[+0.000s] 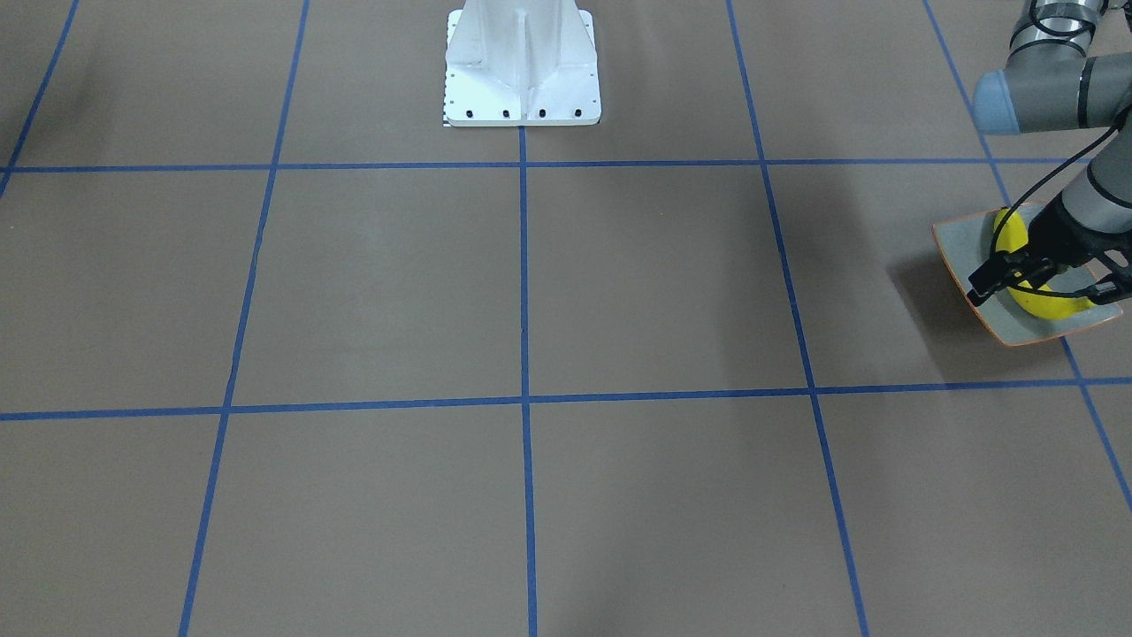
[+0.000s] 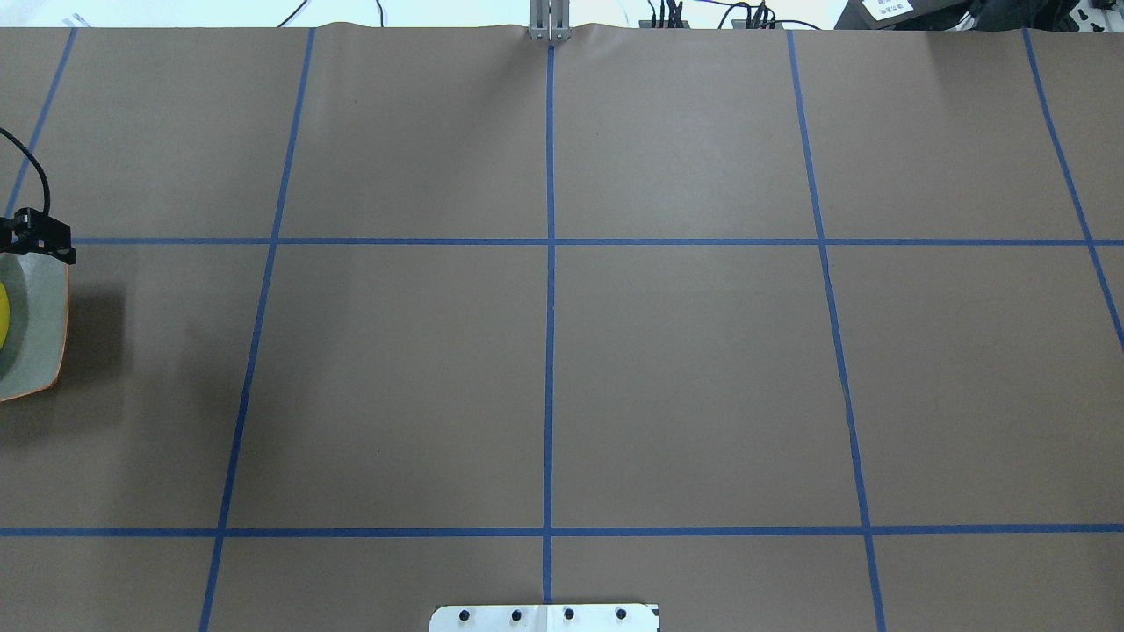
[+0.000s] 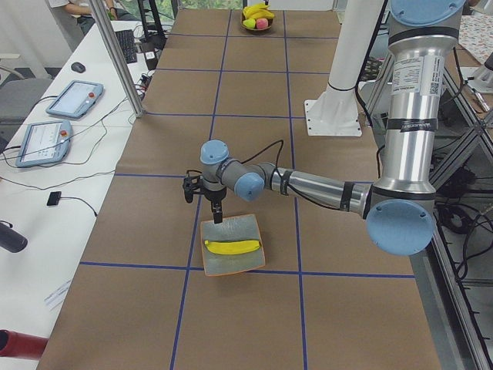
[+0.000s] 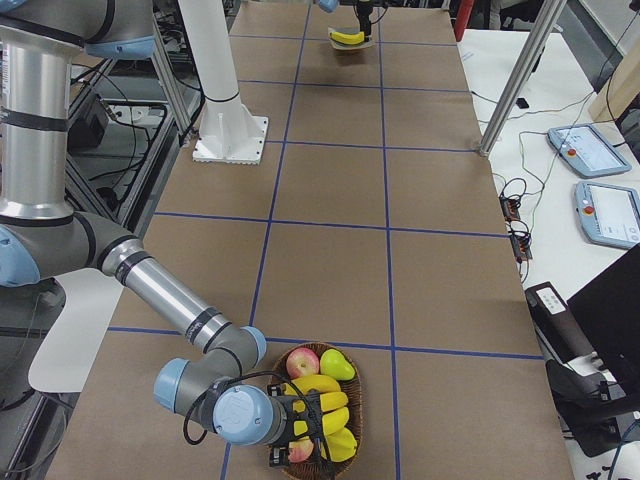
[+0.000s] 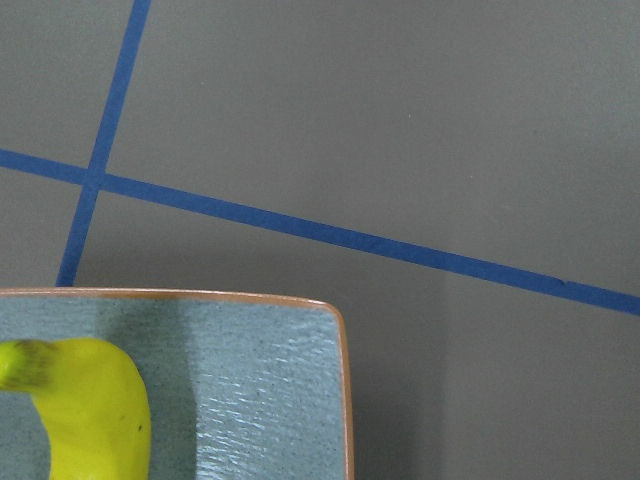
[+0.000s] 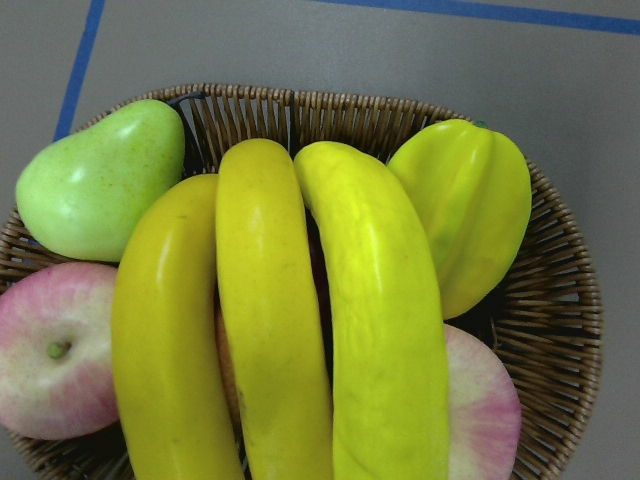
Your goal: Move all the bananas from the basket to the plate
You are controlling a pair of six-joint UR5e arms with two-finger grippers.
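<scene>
One banana (image 1: 1057, 305): you'll find it lying on the plate (image 1: 959, 243) at the surface's (image 1: 531, 283) left end, close beneath the left end effector (image 1: 1044, 285).
Left end effector: released, fingers (image 1: 987, 287) spread and empty, hovering over the plate, clear of that banana.
Three bananas (image 6: 265, 310): side by side in the basket (image 6: 570, 290) at the right end, under the right end effector (image 4: 318, 428).
Right end effector: open, holding nothing.

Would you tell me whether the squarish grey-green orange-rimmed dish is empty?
Not empty: one bright yellow curved banana lies in the squarish grey-green dish.
</scene>
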